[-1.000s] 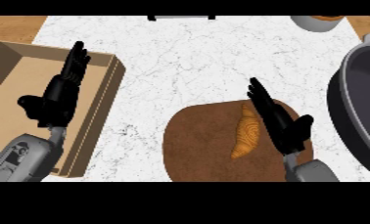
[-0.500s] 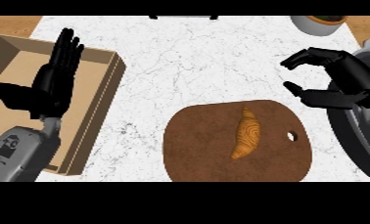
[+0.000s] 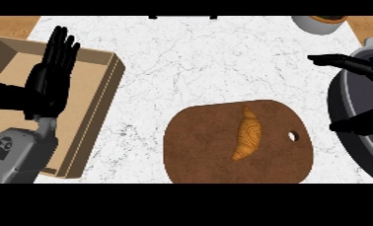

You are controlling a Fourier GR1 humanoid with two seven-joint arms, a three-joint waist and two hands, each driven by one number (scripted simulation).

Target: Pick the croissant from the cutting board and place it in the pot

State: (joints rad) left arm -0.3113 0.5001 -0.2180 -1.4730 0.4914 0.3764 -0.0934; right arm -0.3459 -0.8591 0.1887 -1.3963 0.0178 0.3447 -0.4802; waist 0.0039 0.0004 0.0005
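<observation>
One croissant, one cutting board, one pot, one box, one bowl, two hands.

Left hand rests open at nine o'clock, fingers straight and pointing to twelve, its grey forearm coming up from seven. Right hand shows only partly at three o'clock: dark fingers spread, reaching in from the edge.

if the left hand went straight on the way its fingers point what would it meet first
The black left hand points up the view, over the far wall of the shallow tan wooden box. Beyond that lies only white marble counter, so the way looks free, though height is hard to judge.
</observation>
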